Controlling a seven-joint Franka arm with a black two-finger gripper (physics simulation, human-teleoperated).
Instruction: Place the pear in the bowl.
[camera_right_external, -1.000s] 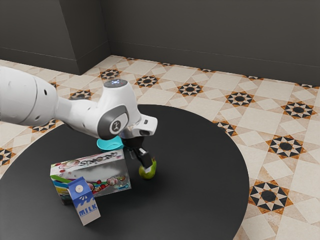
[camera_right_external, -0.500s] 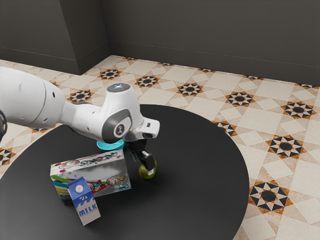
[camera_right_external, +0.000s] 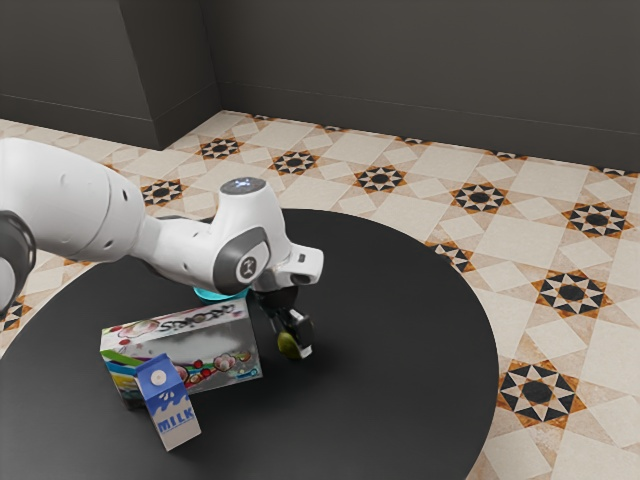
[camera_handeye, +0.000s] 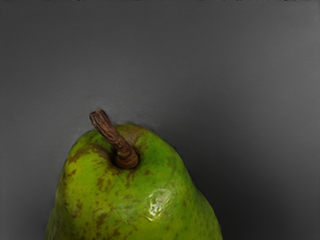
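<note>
Pincer (camera_right_external: 294, 342) moved lower, green pear (camera_right_external: 287, 347) at its tips, whether grasping or released I cannot tell

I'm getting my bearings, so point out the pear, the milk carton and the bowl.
Pear (camera_handeye: 132, 190), wrist view: green skin at its stem end.
Milk carton (camera_right_external: 169, 402), exterior view: middle of its printed front.
Bowl (camera_right_external: 220, 295), exterior view: the strip of its side that shows.

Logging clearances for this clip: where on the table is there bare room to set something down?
Bare black table lies between the pear and the rim at the exterior view's right. Crowded: milk carton, printed box and bowl, toward the exterior view's left.
</note>
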